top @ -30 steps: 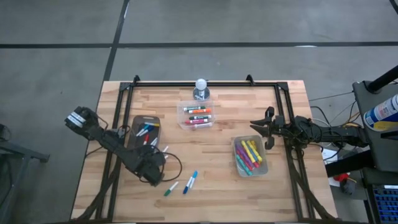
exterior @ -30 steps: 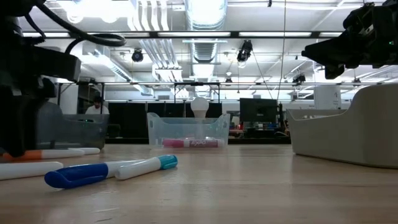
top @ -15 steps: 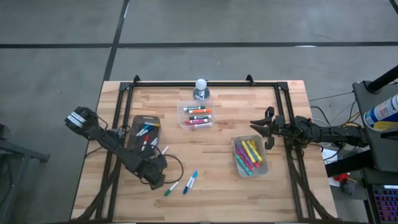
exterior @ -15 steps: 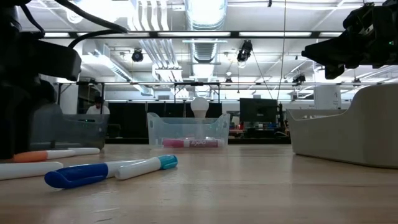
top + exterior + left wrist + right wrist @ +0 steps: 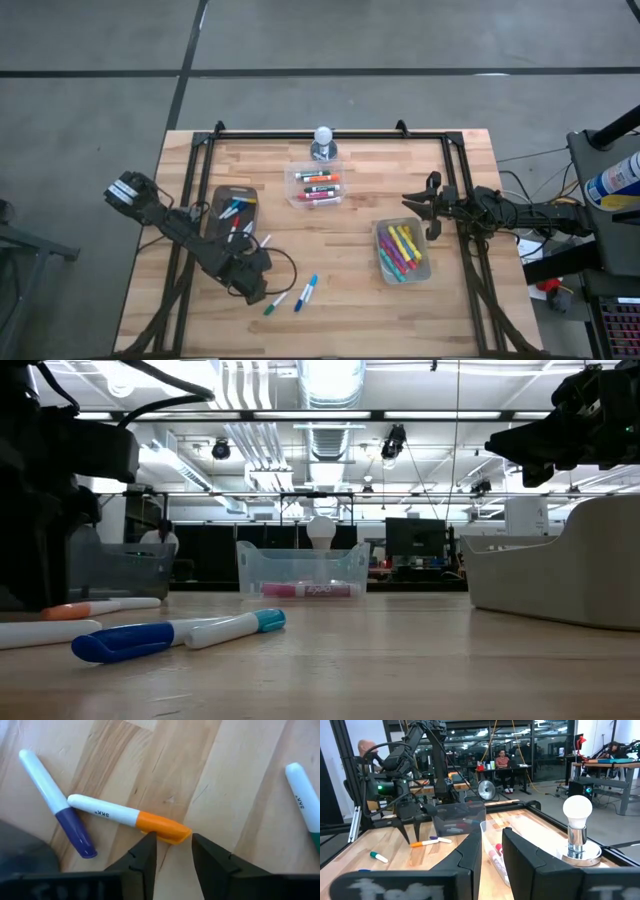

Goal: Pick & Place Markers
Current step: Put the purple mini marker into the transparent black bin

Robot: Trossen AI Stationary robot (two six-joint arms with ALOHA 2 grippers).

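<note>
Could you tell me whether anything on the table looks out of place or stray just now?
Yes: four markers lie loose on the table instead of in the tubs. An orange-capped marker and a purple-capped marker lie by the left gripper; a blue marker and a green-capped marker lie nearby.

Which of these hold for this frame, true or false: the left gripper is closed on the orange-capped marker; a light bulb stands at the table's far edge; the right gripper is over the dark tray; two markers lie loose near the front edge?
1. The left gripper is closed on the orange-capped marker. False: its fingers straddle the orange cap, not yet shut.
2. A light bulb stands at the far edge. True.
3. The right gripper is over the dark tray. False: it waits beside the tub of markers.
4. A blue marker and a green marker lie loose near the front edge. True.
</note>
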